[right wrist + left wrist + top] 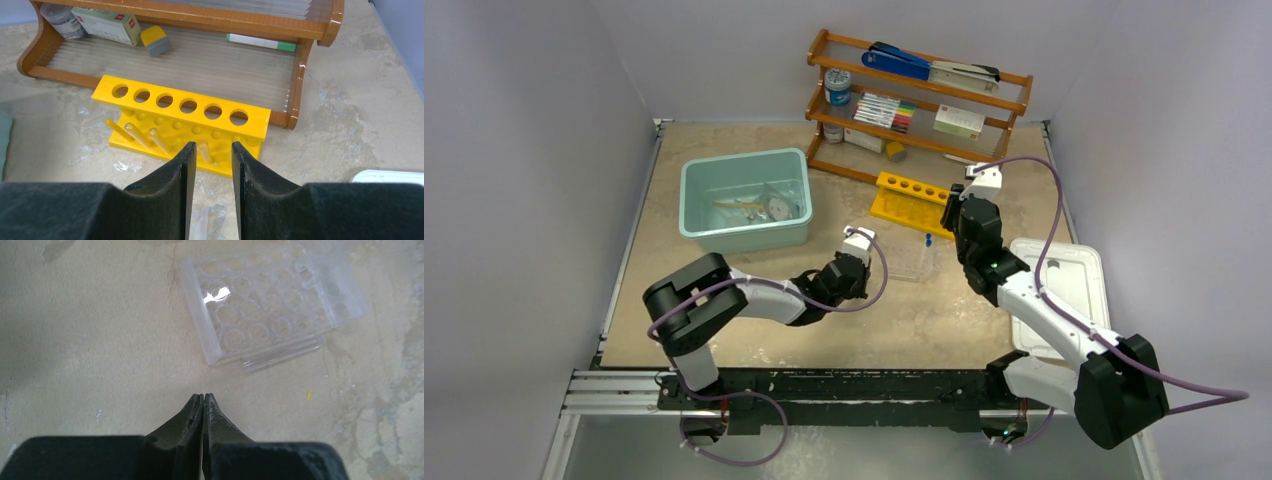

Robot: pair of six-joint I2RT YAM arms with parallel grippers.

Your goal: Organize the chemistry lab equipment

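Observation:
A clear well plate [270, 300] lies flat on the table, with a clear tube [282, 352] along its near edge. My left gripper [203, 396] is shut and empty, just short of them; from above it [860, 272] sits left of the plate [911, 262]. The yellow holed rack [190, 117] stands before the wooden shelf, with clear tubes leaning in its lower part. My right gripper [210, 145] is open and empty just in front of the rack, also seen from above [949, 212]. The round flask [779, 208] and amber tube [734, 203] lie in the teal bin [699, 215].
The wooden shelf [295, 75] behind the rack holds an eraser [156, 40], a green-capped marker [257, 42], boxes, coloured markers [884, 110] and a blue stapler [899, 60]. A white lid [1074, 270] lies at the right, beside my right arm.

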